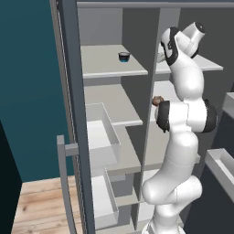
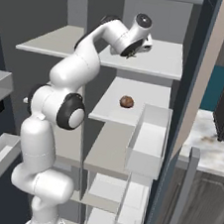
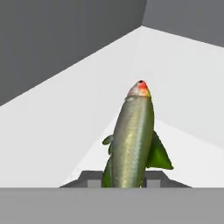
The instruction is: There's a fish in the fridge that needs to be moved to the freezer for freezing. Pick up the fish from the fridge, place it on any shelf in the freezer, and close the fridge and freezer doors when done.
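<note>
Slender silvery-green fish (image 3: 132, 140) with green fins and red-orange end.

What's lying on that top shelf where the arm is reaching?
A fish lies on the shelf, between the end effector fingers. Its tail is hidden by them.

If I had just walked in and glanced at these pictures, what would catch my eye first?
Probably the big white robot arm reaching up into the open slate-grey fridge, its gripper down at the top shelf on the right side. In the hand view, a silvery-green fish with a red-tipped snout stands between the fingertips, apparently gripped. On the shelf below lies a small brown round thing.
</note>
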You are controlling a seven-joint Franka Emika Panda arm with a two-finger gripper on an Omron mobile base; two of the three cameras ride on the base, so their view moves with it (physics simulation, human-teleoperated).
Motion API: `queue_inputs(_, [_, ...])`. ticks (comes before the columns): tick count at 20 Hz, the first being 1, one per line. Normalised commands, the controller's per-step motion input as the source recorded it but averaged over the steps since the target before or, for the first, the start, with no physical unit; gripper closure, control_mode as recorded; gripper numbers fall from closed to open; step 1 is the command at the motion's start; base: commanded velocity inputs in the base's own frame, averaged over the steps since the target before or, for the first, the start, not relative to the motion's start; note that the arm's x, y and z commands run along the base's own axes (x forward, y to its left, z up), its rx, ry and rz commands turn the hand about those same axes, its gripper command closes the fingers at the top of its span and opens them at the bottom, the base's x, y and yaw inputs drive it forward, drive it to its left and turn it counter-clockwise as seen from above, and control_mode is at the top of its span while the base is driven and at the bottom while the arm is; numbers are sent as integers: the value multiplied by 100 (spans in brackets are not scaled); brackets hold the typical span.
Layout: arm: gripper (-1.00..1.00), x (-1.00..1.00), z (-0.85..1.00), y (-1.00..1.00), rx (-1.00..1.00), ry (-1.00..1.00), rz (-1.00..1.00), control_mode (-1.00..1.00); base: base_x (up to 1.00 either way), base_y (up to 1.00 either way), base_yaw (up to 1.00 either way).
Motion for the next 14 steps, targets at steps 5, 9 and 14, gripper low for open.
queue_inputs(5, [100,-32,-83,-15,-1,8,16,-100,0,0,0])
queue_inputs(9, [100,-98,0,-45,0,0,0,-100,0,0,0])
queue_inputs(14, [100,-100,23,-40,0,0,-1,-100,0,0,0])
